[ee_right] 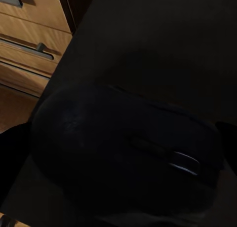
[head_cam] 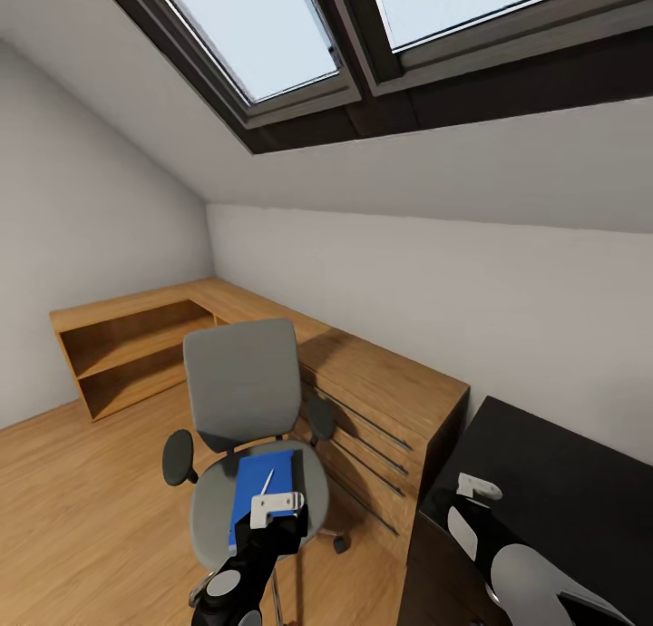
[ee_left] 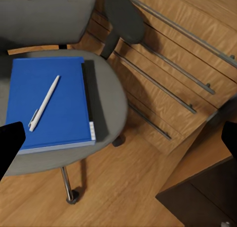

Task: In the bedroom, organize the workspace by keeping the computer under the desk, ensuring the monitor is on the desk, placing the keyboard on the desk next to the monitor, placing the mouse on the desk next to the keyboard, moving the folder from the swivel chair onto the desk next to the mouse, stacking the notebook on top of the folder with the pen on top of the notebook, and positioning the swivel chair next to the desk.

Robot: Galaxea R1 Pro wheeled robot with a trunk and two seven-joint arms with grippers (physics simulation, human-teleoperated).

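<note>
The grey swivel chair (head_cam: 240, 381) stands in front of a wooden drawer unit. On its seat lies a blue notebook (ee_left: 64, 113) with a white pen (ee_left: 44, 103) on top. A darker edge shows along one side of the notebook; I cannot tell whether that is the folder. My left gripper (head_cam: 277, 506) hovers open well above the seat, to the right of the notebook. Over the near corner of the black desk (head_cam: 562, 481), my right gripper (head_cam: 472, 492) holds a black mouse (ee_right: 123, 153), with a finger against each end. Monitor, keyboard and computer are out of view.
The wooden drawer unit (head_cam: 381, 408) with long metal handles sits between the chair and the black desk. A low open wooden shelf (head_cam: 127, 354) runs along the left wall. Sloped ceiling with skylights overhead. Bare wood floor (head_cam: 82, 517) lies left of the chair.
</note>
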